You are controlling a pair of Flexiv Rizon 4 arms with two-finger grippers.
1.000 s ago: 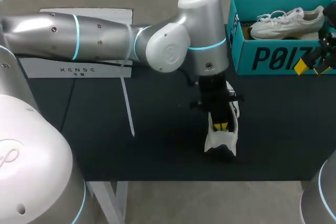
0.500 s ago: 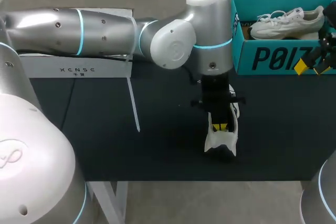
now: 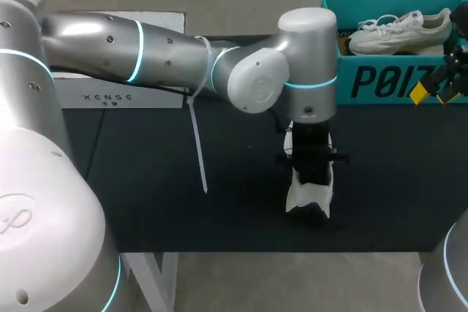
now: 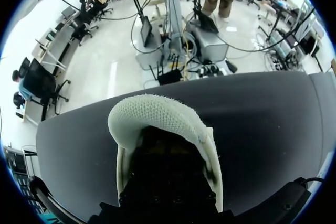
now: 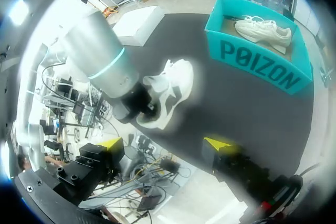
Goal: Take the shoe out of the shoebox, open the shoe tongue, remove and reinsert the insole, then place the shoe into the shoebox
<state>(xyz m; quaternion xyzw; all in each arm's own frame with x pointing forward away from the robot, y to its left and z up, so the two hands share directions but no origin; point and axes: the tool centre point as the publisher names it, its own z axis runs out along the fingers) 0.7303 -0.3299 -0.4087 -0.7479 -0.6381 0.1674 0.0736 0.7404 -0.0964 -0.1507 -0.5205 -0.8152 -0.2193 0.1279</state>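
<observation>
Your left arm [image 3: 168, 56] is silver with glowing cyan rings and dark screws; your right gripper [image 5: 165, 144] has yellow tips.

The left gripper [image 3: 310, 168] covers most of the shoe [image 3: 307, 199] near the desk's front edge, its working end lost in the shoe's dark opening. The shoebox [image 3: 380, 82], at the far right corner, is cut off.
</observation>
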